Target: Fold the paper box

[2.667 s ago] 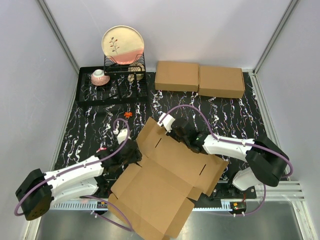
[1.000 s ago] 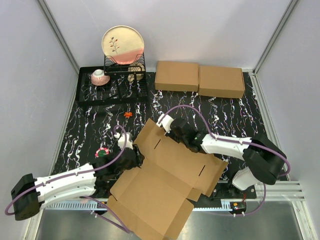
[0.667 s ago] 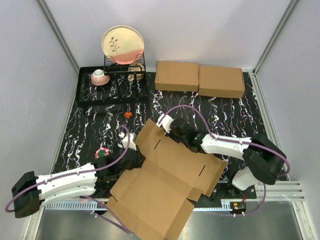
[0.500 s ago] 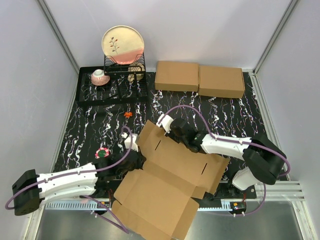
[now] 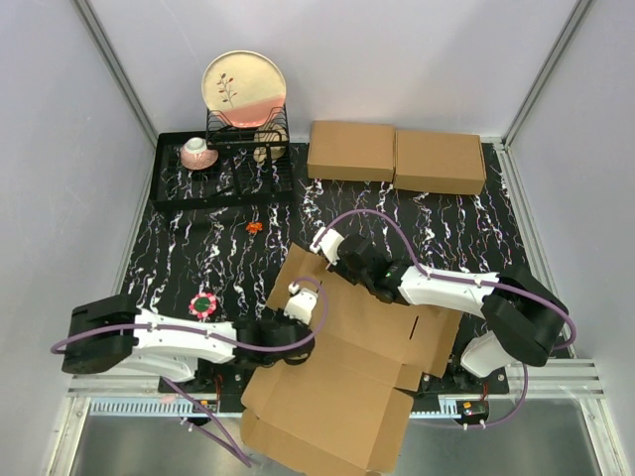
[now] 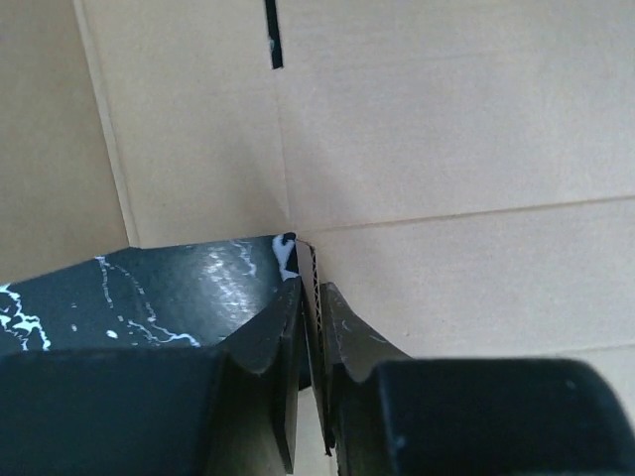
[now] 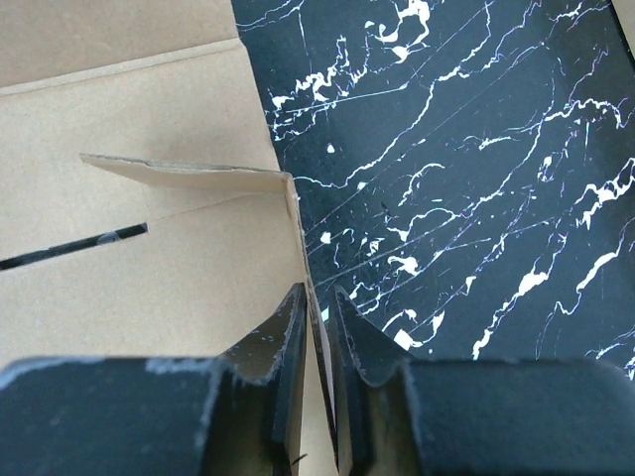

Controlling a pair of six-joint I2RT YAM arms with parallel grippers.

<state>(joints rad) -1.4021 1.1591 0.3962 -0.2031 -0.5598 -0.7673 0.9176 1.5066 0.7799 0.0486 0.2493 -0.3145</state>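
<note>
While the paper box (image 5: 342, 382) lies spread open across the counter (image 5: 198, 248), the left hand (image 6: 310, 297) pinches its near-left edge and the right hand (image 7: 316, 309) clamps its far edge.

The box (image 5: 337, 397) covers the worktop's (image 5: 456, 213) near middle. The rack (image 5: 223, 169) fills the far left corner, two flat boxes (image 5: 350, 151) the far edge; bare room runs between them and the box.

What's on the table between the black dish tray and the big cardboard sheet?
Top view: a small orange object lies on the marbled tabletop, between tray and paper box.
</note>
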